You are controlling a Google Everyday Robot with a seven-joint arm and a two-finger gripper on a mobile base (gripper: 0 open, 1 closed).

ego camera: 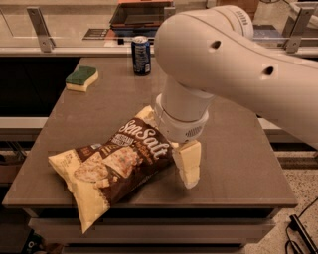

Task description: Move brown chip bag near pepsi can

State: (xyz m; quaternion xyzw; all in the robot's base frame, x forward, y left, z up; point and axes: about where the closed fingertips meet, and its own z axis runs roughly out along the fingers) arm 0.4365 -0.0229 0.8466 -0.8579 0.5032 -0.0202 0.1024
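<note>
The brown chip bag (117, 161) lies flat on the front left of the grey table (233, 149), with white "Sea Salt" lettering facing up and its pale end hanging over the front edge. The pepsi can (141, 55) stands upright at the table's far edge, well away from the bag. My gripper (185, 168) points down at the bag's right end, right against it, low over the table. My large cream arm (223, 64) hides the bag's upper right corner.
A green-and-yellow sponge (82, 78) lies at the far left of the table. A counter with metal brackets (39, 30) and a dark tray (141, 15) runs behind the table. Floor and cables show at the lower right.
</note>
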